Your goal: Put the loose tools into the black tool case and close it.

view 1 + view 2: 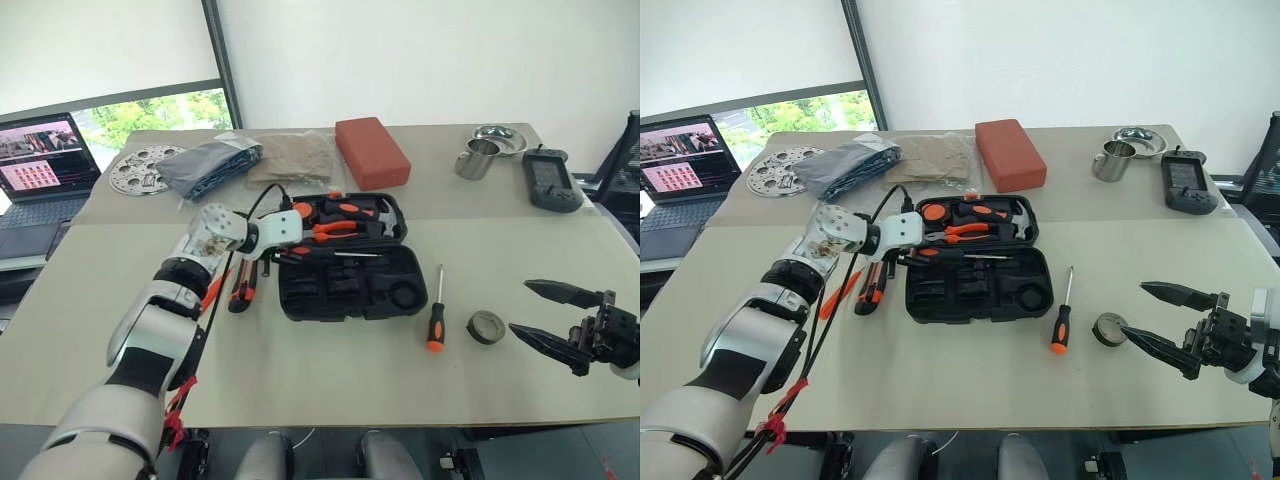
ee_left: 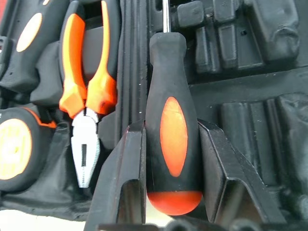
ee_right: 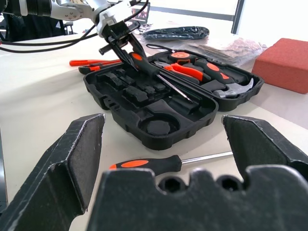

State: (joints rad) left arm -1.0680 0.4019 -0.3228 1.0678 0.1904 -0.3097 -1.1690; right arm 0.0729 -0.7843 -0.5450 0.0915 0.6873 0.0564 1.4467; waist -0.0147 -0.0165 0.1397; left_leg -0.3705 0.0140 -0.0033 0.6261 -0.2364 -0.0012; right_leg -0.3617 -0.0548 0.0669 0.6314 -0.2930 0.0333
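1 screwdriver [image 2: 171,130] sits between the fingers of my left gripper [image 2: 171,159], its black-and-orange handle flanked closely by both black fingers, its steel shaft running along the hinge line of the black tool case [image 1: 340,258]; whether the fingers press the handle or stand just off it I cannot tell; the case lies open and flat in the middle of the table [image 1: 300,370], its far half filled with pliers [image 1: 335,229], a hammer [image 1: 372,211] and a tape measure [image 2: 14,149], its near half showing bare moulded slots and 1 round well. The second screwdriver [image 1: 437,322] lies loose on the table to the right of the case, handle toward me; the small grey roll [image 1: 486,326] rests just beside it, further right. On the left of the case, beside my left arm, lie the utility knife [image 1: 241,288] and the slim orange tool [image 1: 212,290], near each other. My right gripper [image 1: 545,315] hangs over the right part of the table with its 2 fingers spread wide and nothing between them, near the grey roll but apart from it. Further back stand a red block [image 1: 371,151], a steel mug [image 1: 479,158] with a steel dish [image 1: 501,139] behind it, a black handheld device [image 1: 551,181], folded cloths [image 1: 212,163], a perforated metal disc [image 1: 142,168] and a laptop [image 1: 42,165].
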